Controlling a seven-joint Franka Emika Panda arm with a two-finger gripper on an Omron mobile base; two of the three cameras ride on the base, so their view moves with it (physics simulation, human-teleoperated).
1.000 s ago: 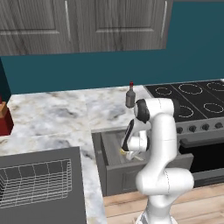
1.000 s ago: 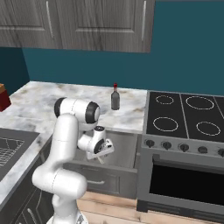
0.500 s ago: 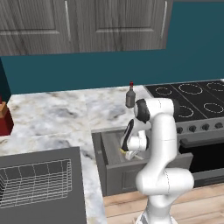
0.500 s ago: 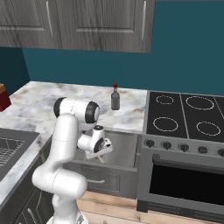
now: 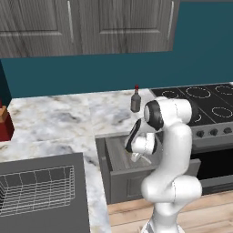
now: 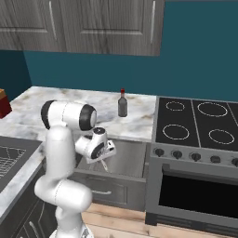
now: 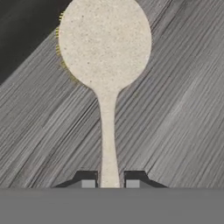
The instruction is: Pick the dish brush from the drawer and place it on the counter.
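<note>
Down inside the drawer (image 5: 119, 157), the dish brush (image 7: 106, 65) lies over the streaked grey drawer floor, its round pale head away from the hand and its thin handle running straight back between the two fingertips (image 7: 88, 181), and the gripper (image 7: 110, 183) has its jaws open on both sides of that handle, not gripping it. From the left base view the gripper (image 5: 136, 156) dips into the open drawer near its front edge, the white arm folded over from a raised elbow, wrist bent sharply downward; from the right base view the gripper (image 6: 104, 163) hangs just above the drawer (image 6: 122, 158) with the hand tilted toward the drawer's front, though the dish brush itself is too small to make out there. One brush, one drawer pulled out below the counter (image 5: 59, 123). On the counter's back edge stands one dark bottle with a red cap (image 5: 135, 98), next to the black stovetop (image 5: 207, 102) with its ring burners. One wire-basket sink (image 5: 34, 191) sits at the counter's left end, and a red object (image 5: 4, 125) shows at the far left edge. Grey wall cabinets (image 5: 91, 22) hang over a teal wall, and pale wood flooring runs beneath.
</note>
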